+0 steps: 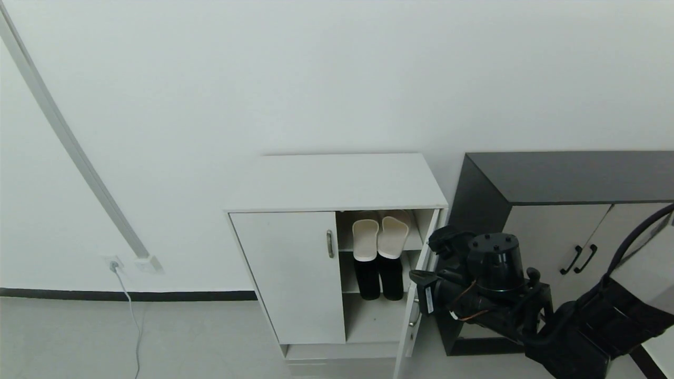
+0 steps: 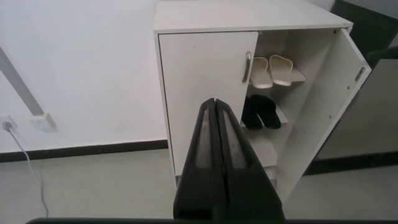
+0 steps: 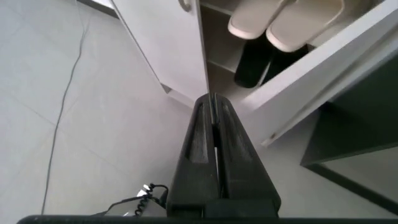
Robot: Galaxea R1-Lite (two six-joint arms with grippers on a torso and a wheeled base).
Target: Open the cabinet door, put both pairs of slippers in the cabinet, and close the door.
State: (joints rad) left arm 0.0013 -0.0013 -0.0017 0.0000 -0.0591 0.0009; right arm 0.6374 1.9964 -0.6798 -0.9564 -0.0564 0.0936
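The white cabinet [image 1: 337, 181] is seen with its right door [image 2: 323, 106] swung open and its left door [image 1: 287, 273] shut. The white slippers [image 1: 380, 237] are set side by side on the upper shelf [image 1: 416, 243], reaching its front edge. The black slippers [image 1: 378, 276] are set likewise on the middle shelf [image 1: 347, 287]. The left gripper [image 2: 214, 102] and the right gripper [image 3: 214, 98] are held with fingers pressed together, nothing between them, and the right one is near the open door's outer edge.

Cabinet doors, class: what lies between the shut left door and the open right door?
Head view: between the shut door and the open door sit the white slippers, with the black slippers right below them.
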